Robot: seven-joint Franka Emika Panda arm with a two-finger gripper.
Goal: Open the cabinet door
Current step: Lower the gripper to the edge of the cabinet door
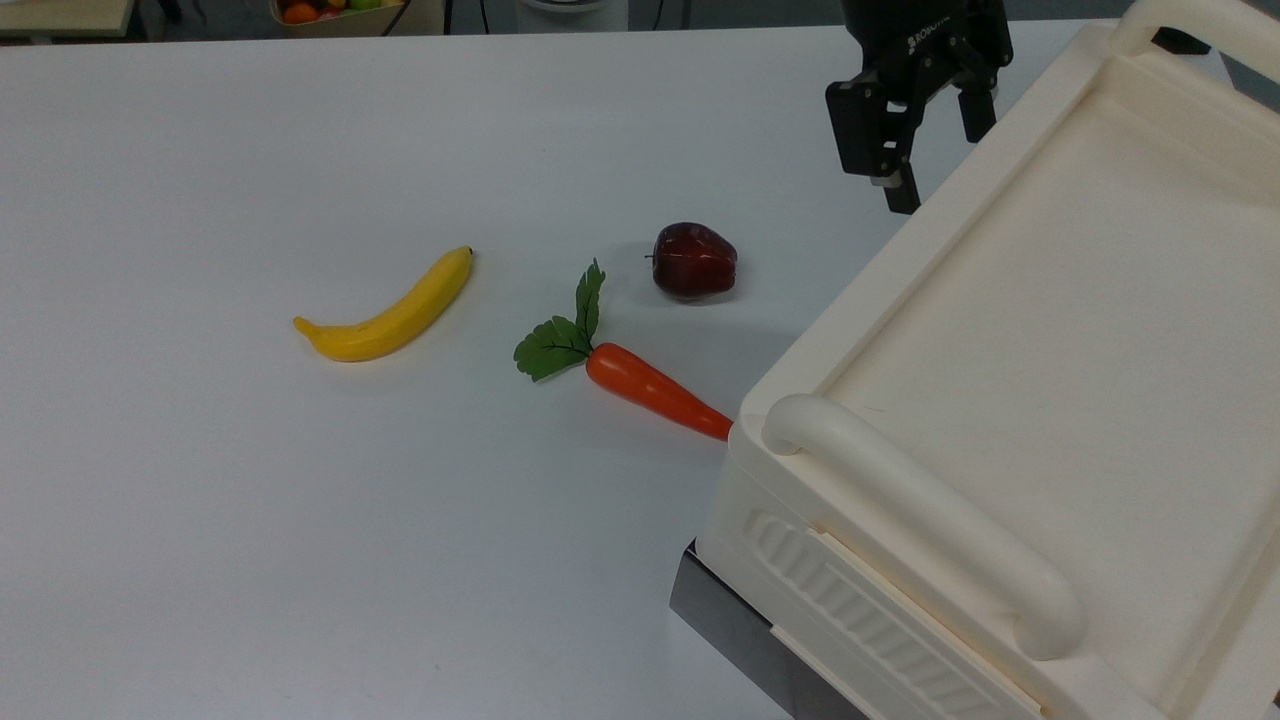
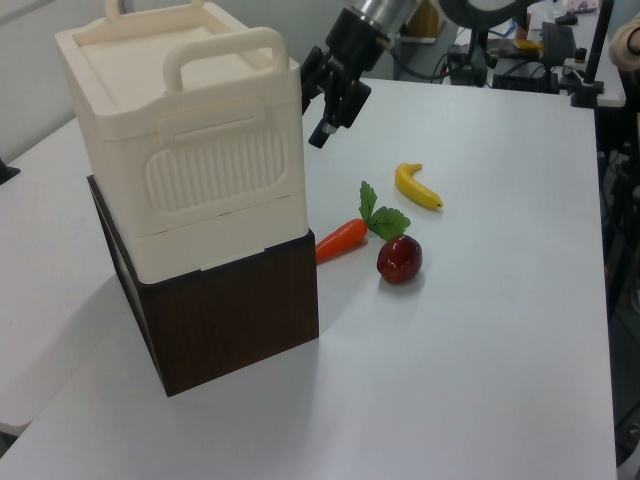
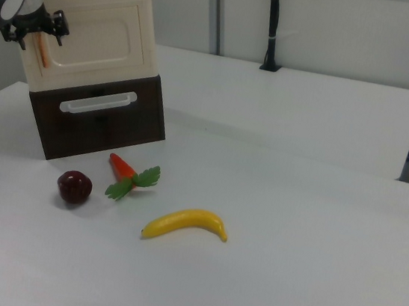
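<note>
- Large white matte table [image 3: 292, 232], even diffuse light.
- Pale grey wall panels [image 3: 356, 30] behind the table's far edge.
- Black upright pole [image 3: 271, 26] at that edge.

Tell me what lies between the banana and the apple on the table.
In the top view, the carrot's green leaves lie between the banana and the apple, a little nearer the camera; the table around them is bare.

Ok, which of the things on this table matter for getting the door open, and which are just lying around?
Part of the job:
- cabinet door
- its copper-coloured bar handle
- end effector, open, close beside the cabinet

Just lying about:
- banana
- carrot
- dark red apple
- dark drawer under the door
</note>
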